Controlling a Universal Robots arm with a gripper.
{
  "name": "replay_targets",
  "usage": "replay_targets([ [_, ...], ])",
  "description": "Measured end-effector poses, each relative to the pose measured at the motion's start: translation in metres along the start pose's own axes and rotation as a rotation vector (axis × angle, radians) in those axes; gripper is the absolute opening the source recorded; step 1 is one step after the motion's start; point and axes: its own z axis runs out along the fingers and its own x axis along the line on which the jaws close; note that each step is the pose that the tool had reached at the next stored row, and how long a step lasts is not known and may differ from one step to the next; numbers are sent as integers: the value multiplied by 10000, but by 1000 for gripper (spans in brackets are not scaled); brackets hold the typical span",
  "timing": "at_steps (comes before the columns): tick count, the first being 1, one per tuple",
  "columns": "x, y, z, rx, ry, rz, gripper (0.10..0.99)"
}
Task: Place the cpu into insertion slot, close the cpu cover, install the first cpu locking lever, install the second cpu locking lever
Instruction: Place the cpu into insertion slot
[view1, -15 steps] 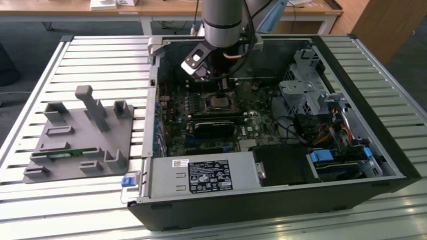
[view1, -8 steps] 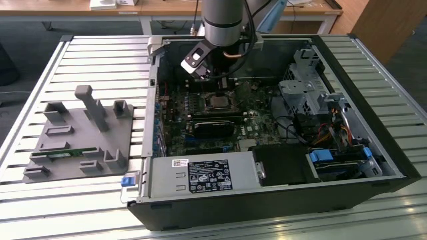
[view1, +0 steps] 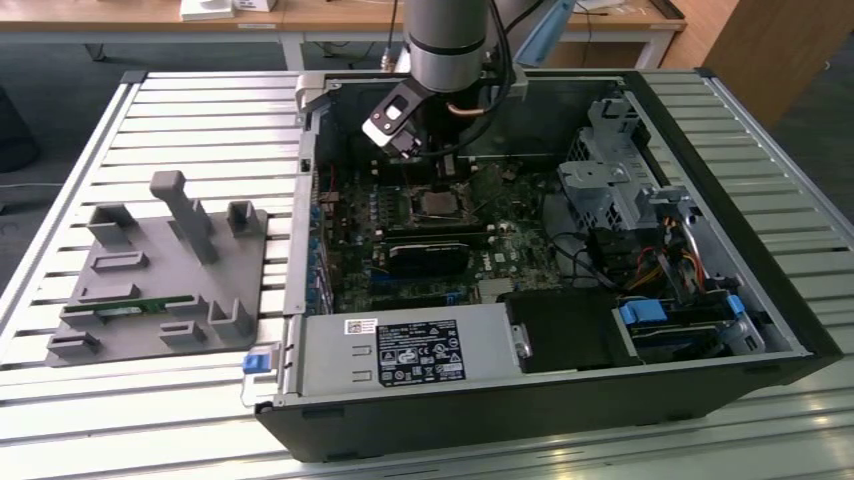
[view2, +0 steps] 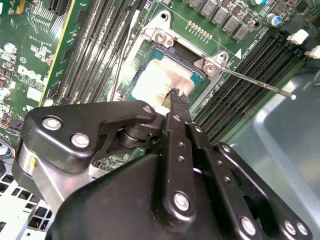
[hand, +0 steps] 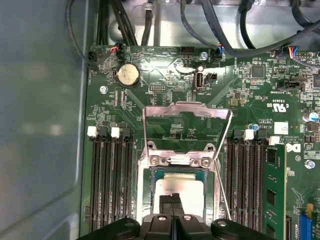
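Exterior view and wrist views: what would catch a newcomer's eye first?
The open computer case with the arm reaching down into it dominates the exterior view. In the first wrist view the gripper, fingers shut, sits over the pale cpu lying in the insertion slot, with the silvery cpu cover swung open beside it.

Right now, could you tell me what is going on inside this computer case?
The robot arm's gripper is down inside the open computer case, with its shut tip at the face of the cpu. The cpu already sits in the insertion slot. The cpu cover is flipped open beside the socket, and a locking lever stands free, not latched.
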Motion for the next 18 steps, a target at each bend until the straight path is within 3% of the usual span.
replay_targets([
  [8,0,8,-27,35,100,32,106],
  [14,-27,8,-29,46,336,80,106],
  [18,-70,8,-30,51,440,93,106],
])
